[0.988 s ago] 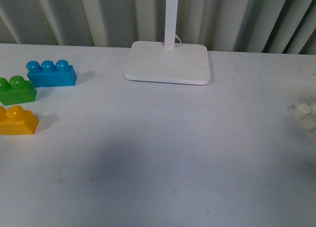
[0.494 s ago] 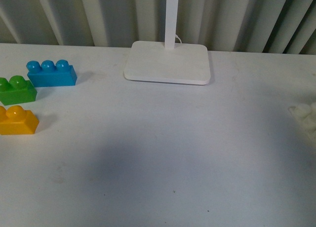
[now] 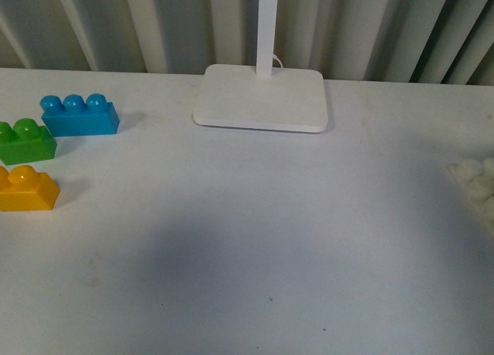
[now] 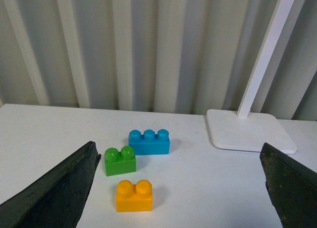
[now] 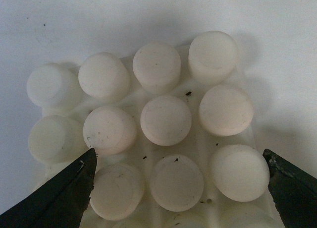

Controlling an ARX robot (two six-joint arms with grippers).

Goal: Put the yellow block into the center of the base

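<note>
Front view: small yellow-orange two-stud plastic brick (image 3: 27, 189) at far left of surface (image 3: 247, 247); white studded square plastic plate (image 3: 472, 177) far right.
L wrist view: left pincer (image 4: 178, 158) open, brick ahead. Likely rigid, light, slick: grip flat sides.
R wrist view: right pincer (image 5: 179, 158) open above plate.

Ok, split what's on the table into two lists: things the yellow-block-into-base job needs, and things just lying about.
Needed for the job:
- yellow block, at the far left in the front view
- base, filling the right wrist view

Just lying about:
- green brick
- blue brick
- lamp foot with its pole
</note>
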